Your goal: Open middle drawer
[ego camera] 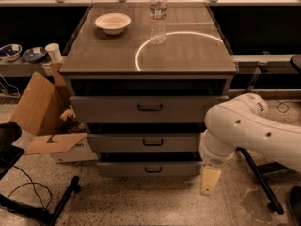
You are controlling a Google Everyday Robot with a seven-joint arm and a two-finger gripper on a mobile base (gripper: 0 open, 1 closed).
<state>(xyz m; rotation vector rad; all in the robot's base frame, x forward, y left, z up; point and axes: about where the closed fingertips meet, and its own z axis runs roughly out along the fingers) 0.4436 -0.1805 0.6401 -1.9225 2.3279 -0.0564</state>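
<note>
Above and beside the low-hanging hand point(210, 180), whose grip I cannot tell, the middle drawer point(123, 143) sits ungrasped, so the whole pull remains.

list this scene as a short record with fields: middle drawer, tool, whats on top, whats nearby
middle drawer: grey front with a small dark handle at its centre, nothing touching it
tool: hangs low at the cabinet's right, by the right end of the bottom drawer, apart from the middle drawer's handle
cabinet top: white bowl at back left, water bottle upright near the back centre
floor left: open cardboard box beside the cabinet
</note>
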